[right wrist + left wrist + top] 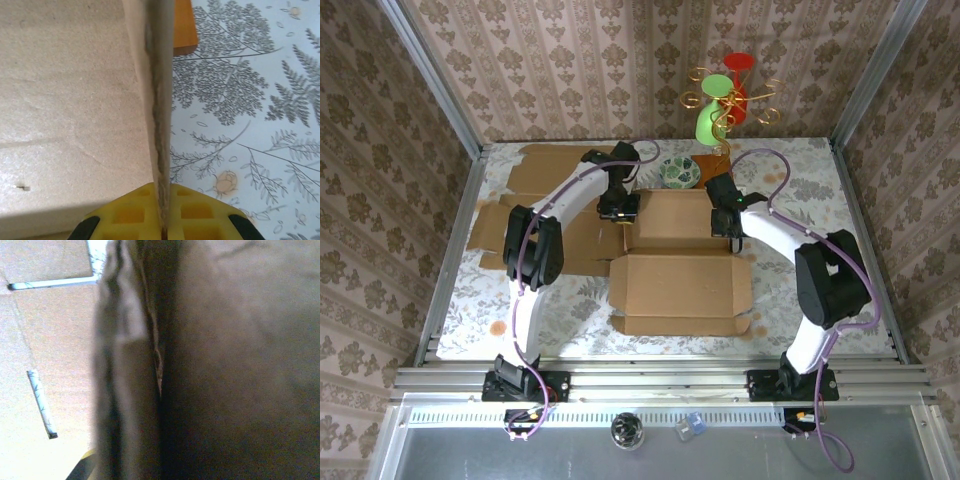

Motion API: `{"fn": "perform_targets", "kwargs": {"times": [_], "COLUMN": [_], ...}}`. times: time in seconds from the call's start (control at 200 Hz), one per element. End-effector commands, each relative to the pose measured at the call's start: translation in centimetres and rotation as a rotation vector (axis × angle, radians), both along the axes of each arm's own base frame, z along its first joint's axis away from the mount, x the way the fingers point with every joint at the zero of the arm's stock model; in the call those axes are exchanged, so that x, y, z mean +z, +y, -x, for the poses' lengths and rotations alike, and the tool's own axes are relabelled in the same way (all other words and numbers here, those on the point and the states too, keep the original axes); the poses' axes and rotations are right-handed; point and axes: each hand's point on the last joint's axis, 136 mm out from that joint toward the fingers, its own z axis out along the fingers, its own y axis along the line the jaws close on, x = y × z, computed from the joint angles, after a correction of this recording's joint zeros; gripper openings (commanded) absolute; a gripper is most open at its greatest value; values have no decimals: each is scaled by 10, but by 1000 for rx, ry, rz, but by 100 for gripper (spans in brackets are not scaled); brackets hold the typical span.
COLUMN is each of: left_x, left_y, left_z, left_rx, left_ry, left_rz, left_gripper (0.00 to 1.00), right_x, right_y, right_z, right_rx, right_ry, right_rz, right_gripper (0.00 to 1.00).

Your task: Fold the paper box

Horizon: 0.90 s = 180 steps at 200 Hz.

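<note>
Your right gripper pinches the raised wall of the brown cardboard box between its yellow pads; your left gripper is closed, a cardboard fold directly ahead of its jaws.

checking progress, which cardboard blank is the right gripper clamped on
The middle blank, right side wall pinched in the right gripper; the other blank lies flat far left.
</note>
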Motion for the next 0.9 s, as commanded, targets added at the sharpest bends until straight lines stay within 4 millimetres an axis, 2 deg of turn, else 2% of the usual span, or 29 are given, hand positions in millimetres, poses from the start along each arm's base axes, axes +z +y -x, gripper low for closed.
{"fn": "perform_targets", "kwargs": {"times": [0.0,0.18,0.33,0.48,0.63,0.895], "left_x": [4,6,6,3,2,1], "left_y": [-2,-5,-8,-5,-2,-1], "left_z": [0,0,-1,-2,-4,-5], "left_rx": [-15,-19,-20,-13,-2,-13], "left_ry": [6,-1,-4,-6,-18,-58], "left_rz": [1,11,19,6,-7,-33], "left_gripper": [0,0,0,0,10,16], "right_x": [-3,-10,-9,-2,3,2], "right_y": [-35,-41,-28,-26,-30,-32], "right_z": [22,29,21,17,22,30], "right_rx": [-135,-161,-120,-108,-136,-154], "right_ry": [69,143,102,74,61,72], "right_rz": [162,212,136,116,119,118], "right_gripper": [8,2,2,0,0,0]}}
